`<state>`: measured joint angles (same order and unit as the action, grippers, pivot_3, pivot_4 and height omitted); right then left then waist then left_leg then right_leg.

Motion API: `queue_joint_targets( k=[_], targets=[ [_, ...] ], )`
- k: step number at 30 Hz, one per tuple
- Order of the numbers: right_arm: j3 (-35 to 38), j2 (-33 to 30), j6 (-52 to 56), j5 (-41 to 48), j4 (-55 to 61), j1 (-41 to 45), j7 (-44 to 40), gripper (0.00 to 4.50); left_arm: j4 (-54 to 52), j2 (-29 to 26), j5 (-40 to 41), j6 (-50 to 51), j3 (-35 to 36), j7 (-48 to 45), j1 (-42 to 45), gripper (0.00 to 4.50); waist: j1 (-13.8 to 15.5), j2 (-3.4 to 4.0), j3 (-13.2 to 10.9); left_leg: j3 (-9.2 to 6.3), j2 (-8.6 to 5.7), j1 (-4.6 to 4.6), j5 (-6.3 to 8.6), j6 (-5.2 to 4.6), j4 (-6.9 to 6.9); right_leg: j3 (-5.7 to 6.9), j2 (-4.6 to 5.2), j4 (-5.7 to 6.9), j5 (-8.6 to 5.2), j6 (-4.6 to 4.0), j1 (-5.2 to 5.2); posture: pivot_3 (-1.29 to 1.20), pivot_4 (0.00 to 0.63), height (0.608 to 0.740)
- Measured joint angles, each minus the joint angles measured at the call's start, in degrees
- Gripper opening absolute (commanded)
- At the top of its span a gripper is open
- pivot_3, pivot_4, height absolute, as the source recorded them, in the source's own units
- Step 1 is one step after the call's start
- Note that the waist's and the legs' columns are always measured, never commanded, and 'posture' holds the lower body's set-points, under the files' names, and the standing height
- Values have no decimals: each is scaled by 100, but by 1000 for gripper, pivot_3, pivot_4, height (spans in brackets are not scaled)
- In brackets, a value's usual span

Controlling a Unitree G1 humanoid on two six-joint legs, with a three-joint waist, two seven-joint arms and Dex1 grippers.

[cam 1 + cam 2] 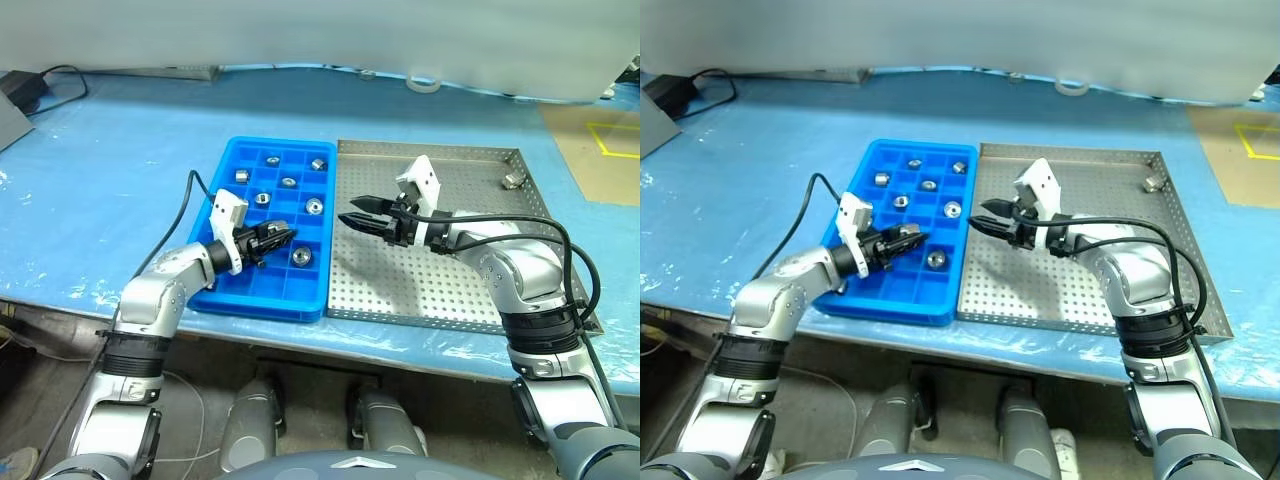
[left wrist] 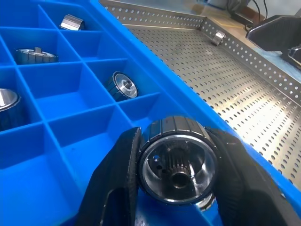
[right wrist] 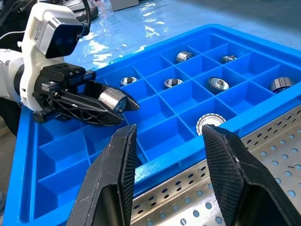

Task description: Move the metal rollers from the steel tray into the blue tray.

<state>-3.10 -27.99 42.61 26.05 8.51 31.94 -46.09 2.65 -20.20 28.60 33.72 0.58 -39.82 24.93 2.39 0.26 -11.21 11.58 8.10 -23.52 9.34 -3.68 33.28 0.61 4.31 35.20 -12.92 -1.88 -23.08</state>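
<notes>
The blue tray [image 1: 228, 290] lies left of the steel tray [image 1: 450, 290], their long sides touching. Several metal rollers [image 1: 314, 206] sit in separate compartments of the blue tray. One more roller [image 1: 513, 179] lies in the steel tray's far right corner. My left gripper [image 1: 283, 238] hangs low over the blue tray's near compartments, shut on a roller [image 2: 176, 160] whose hole faces the wrist camera. My right gripper [image 1: 348, 211] hovers open above the steel tray's left side, pointing toward the blue tray, with nothing between its fingers [image 3: 122, 160].
Both trays rest on a table covered in blue film [image 1: 120, 190]. A black cable [image 1: 50, 78] lies at the far left, and a white ring [image 1: 424, 83] sits at the far edge. A brown patch with yellow lines [image 1: 600, 160] is on the right.
</notes>
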Motion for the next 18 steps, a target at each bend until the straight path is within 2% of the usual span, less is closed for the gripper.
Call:
queue_joint_targets(
  k=[18],
  targets=[
    [-10, -48, -12, -59, 2, -94, 143, 2269, 754, 146, -528, -602, 16, 280, 256, 1713, -10, -1, 1, 0, 1, 10, 0, -1, 0, 1, 0, 0, 0, 0, 9, -154, 150, 740]
  ],
)
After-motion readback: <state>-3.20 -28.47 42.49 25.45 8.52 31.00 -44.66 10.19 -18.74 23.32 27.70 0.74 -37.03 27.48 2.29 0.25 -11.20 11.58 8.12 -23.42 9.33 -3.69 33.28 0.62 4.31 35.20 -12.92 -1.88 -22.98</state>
